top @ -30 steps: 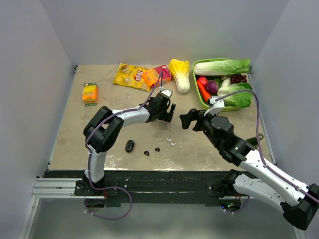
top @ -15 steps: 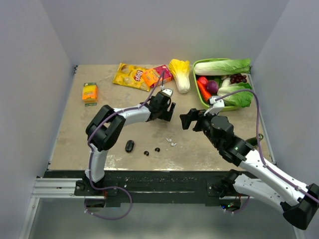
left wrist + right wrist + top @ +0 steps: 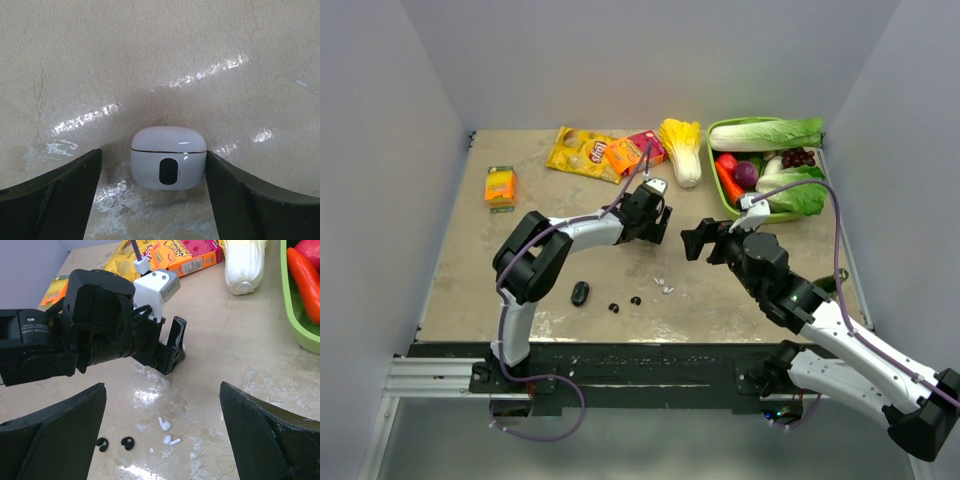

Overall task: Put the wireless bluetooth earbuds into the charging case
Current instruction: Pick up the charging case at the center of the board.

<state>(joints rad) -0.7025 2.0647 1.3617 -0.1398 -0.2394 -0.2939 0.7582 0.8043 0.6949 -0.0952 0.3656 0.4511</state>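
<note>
On the tabletop [image 3: 150,50] the left hand [image 3: 657,224] is set open astride the white case [image 3: 168,156]. The right hand [image 3: 698,241] is held open, white buds [image 3: 167,432] ahead of it. The case should be centred and squeezed evenly, lest it be tipped.

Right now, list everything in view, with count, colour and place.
white case: one, white, inside the left claw
black case: one, black, near edge
black earbuds: two, black, beside black case
white earbuds: two, white, centre front
chip bag: one, yellow, far side
snack box: one, orange-pink, beside the bag
small box: one, orange, far left
cabbage: one, yellow-white, far centre
basket: one, green, far right, holding vegetables
left claw: one, black, open
right claw: one, black, open, centre
</note>
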